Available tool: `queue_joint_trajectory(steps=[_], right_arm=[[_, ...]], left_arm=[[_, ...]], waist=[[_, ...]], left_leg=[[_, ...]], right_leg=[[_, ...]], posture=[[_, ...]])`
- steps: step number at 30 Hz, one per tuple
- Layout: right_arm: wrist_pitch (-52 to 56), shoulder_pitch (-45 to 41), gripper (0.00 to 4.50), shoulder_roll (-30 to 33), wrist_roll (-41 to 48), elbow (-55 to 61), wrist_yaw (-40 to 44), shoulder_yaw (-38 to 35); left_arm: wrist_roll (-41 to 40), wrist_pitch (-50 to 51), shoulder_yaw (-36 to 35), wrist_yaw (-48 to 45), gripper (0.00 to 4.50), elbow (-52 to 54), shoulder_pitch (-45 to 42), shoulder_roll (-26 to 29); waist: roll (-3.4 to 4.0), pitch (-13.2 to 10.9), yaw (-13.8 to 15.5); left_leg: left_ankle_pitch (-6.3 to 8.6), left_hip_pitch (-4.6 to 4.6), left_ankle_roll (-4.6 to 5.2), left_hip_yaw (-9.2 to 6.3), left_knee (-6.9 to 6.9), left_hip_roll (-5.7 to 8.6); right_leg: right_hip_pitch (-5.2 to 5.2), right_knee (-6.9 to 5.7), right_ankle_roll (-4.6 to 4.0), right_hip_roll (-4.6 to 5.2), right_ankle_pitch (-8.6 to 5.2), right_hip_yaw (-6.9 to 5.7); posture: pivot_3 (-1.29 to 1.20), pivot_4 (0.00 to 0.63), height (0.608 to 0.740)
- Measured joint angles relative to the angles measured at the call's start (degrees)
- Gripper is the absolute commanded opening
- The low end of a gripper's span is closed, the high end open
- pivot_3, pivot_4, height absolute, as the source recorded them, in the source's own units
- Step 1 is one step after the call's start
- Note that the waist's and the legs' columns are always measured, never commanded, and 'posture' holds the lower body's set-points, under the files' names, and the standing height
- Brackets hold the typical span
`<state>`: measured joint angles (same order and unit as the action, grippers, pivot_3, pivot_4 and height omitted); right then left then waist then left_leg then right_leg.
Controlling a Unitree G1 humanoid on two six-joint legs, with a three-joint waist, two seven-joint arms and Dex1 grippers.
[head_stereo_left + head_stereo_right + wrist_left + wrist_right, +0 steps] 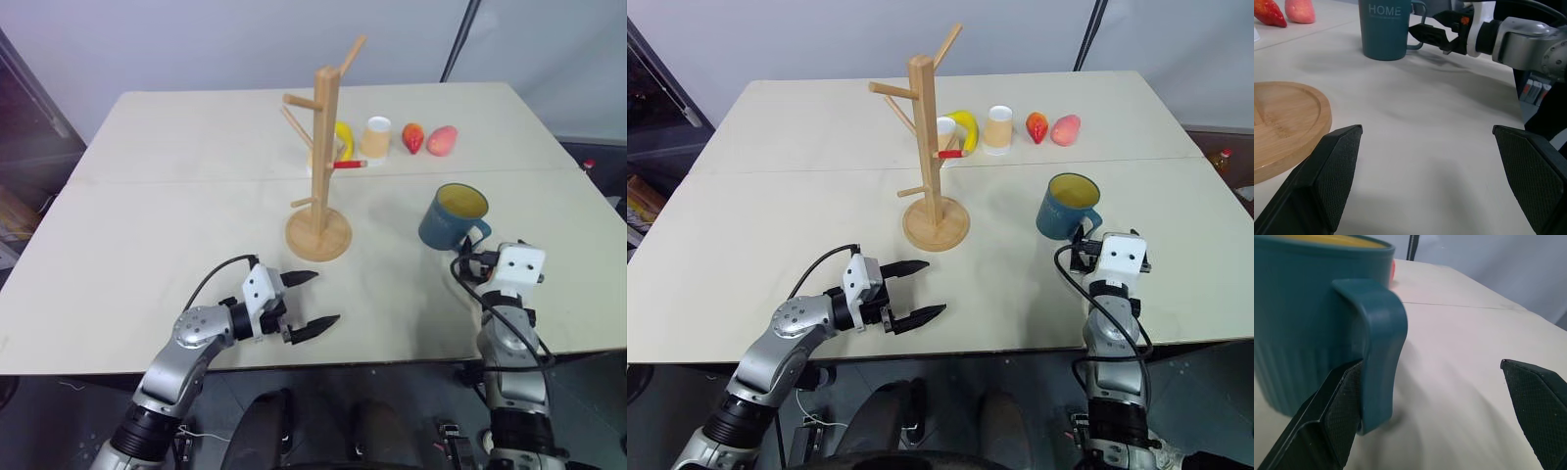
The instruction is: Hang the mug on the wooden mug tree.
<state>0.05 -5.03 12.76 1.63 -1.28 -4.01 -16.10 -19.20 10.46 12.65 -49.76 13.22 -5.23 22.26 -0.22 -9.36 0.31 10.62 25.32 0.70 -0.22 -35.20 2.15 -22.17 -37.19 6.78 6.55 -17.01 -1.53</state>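
- The bench (176, 225) is a pale, wide top with a seam running across it; everything stands on it.
- The wooden mug tree (324, 147) stands upright on its round base near the middle of the bench, its pegs bare.
- The left claw (312, 300) hovers low over the near bench, just in front of the tree's base, fingers spread apart and holding nothing.
- The right claw (1442, 406) sits at the mug's handle side, released and wide; one finger (1327, 416) lies just beside the handle, the other well clear of it.
- The mug (453, 216) stands upright on the bench to the right of the tree, well apart from it, handle toward the right claw.
- Behind the tree along the far side stand a banana (344, 140), a small cream-and-orange cup (375, 136), a strawberry (413, 137) and a peach (443, 140).
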Motion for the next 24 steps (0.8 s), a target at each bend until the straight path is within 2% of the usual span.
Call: queue_joint_trajectory(steps=[1, 3, 5, 8, 11, 17, 24], right_arm=[[0.3, -0.2, 4.42, -0.1, 0.2, -0.1, 0.0, 0.0], [0.6, -0.6, 3.9, -0.5, 0.9, -0.2, 0.0, 0.0], [0.8, -1.1, 3.08, -0.7, 1.7, -0.3, 0.4, 0.0], [1.4, -1.9, 1.43, -1.2, 3.8, -0.3, 2.0, 0.1], [1.9, -2.3, 0.01, -1.7, 5.0, -0.3, 3.1, 0.1], [2.9, -1.9, 0.01, -1.7, 5.8, 1.6, 5.3, 1.5], [-1.1, 1.7, 0.01, 11.4, -2.7, 10.5, 18.8, 13.2]], left_arm=[[0.0, 0.0, 0.0, 0.0, 4.5, 0.0, 0.0, 0.0], [0.0, -0.1, 0.0, 0.1, 4.5, 0.0, 0.0, -0.1], [0.1, -0.2, 0.0, 0.2, 4.5, 0.0, 0.0, -0.1], [0.3, -0.2, 0.0, 0.3, 4.5, 0.0, 0.0, -0.3], [0.5, -0.4, 0.0, 0.4, 4.5, 0.0, 0.0, -0.4], [0.6, -0.8, 0.0, 1.2, 4.5, 0.0, 0.0, -0.6], [-0.3, -1.0, -1.8, 3.1, 4.5, 0.0, 1.4, -1.7]], waist=[[0.0, 0.0, 0.0], [0.0, 0.0, -0.1], [0.0, 0.0, -0.1], [0.0, 0.0, -0.1], [0.0, 0.0, 0.0], [0.0, 0.0, -0.2], [0.02, 0.0, -0.5]], left_leg=[[0.0, 0.0, 0.0, 0.0, 0.0, 0.0], [0.0, 0.0, 0.0, 0.0, 0.0, 0.0], [0.0, 0.0, 0.0, 0.0, 0.0, 0.0], [0.0, 0.0, 0.0, 0.0, 0.0, -0.01], [0.0, 0.0, 0.0, 0.0, 0.0, 0.0], [0.0, -0.01, 0.0, 0.0, 0.0, -0.01], [0.0, 0.0, 0.0, -0.01, -0.02, -0.03]], right_leg=[[0.0, 0.0, 0.0, 0.0, 0.0, 0.0], [-0.01, -0.01, 0.0, -0.01, 0.0, 0.0], [0.0, -0.01, 0.01, -0.01, 0.0, 0.0], [0.0, -0.01, 0.01, -0.02, 0.01, 0.0], [0.0, 0.0, 0.02, -0.01, 0.01, 0.0], [0.0, -0.01, 0.01, -0.01, 0.01, 0.0], [-0.01, -0.01, 0.02, -0.02, 0.01, -0.01]], posture=[[0.0, 0.15, 0.74], [0.0, 0.15, 0.74], [0.0, 0.15, 0.74], [0.0, 0.15, 0.74], [0.0, 0.15, 0.74], [0.0, 0.15, 0.74], [0.0, 0.15, 0.74]])
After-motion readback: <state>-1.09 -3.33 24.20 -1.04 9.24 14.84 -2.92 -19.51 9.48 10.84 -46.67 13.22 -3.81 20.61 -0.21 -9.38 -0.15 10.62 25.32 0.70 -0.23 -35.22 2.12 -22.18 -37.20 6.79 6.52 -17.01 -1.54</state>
